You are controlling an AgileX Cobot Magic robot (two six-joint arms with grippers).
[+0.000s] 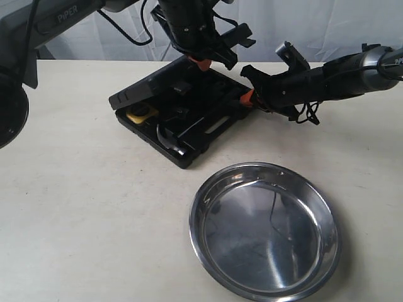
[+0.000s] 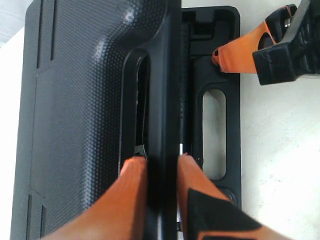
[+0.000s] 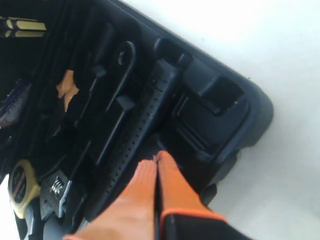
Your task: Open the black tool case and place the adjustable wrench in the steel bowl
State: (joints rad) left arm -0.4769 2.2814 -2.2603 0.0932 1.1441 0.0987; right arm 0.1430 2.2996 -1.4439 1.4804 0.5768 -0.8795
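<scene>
The black tool case (image 1: 189,135) lies at the back of the table with its lid (image 1: 148,88) raised part way. My left gripper (image 2: 160,162) is shut on the lid's handle edge (image 2: 162,90), one orange finger on each side. My right gripper (image 3: 156,159) is shut with nothing between its fingers, its tips at the right back corner of the case base. The wrench's black handle (image 3: 132,145) lies in its recess and its silver thumbwheel head (image 3: 57,192) shows beside a yellow tape measure (image 3: 21,187). The steel bowl (image 1: 252,242) stands empty in front.
A hammer head (image 1: 171,139) and the tape measure (image 1: 140,114) sit in the case near its front edge. An orange pliers handle (image 3: 67,85) and a yellow-black screwdriver (image 3: 20,26) lie deeper inside. Bare table surrounds the bowl.
</scene>
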